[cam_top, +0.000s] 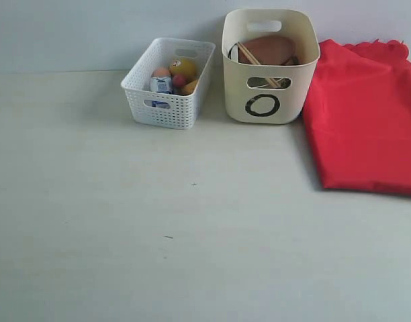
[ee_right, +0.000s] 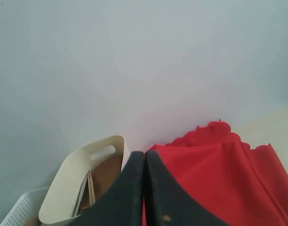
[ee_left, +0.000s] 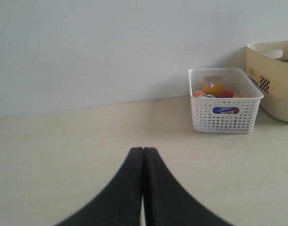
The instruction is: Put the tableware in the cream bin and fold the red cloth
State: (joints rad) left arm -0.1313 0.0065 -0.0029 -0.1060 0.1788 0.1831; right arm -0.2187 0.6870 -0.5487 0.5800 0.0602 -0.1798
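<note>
The cream bin (cam_top: 270,64) with its black O mark stands at the back; the brown wooden plate (cam_top: 269,49) and the chopsticks (cam_top: 256,62) lean inside it. Other tableware is hidden. The red cloth (cam_top: 367,117) lies folded to the bin's right, scalloped edge at the back. Neither arm shows in the exterior view. My left gripper (ee_left: 143,149) is shut and empty above bare table, with the cream bin (ee_left: 273,80) far off. My right gripper (ee_right: 145,153) is shut and empty, raised near the cream bin (ee_right: 83,183) and the red cloth (ee_right: 219,174).
A white lattice basket (cam_top: 166,94) left of the cream bin holds the egg, lemon, cheese wedge and milk carton (cam_top: 161,84). It also appears as the white lattice basket (ee_left: 224,100) in the left wrist view. A pale wall runs behind the table.
</note>
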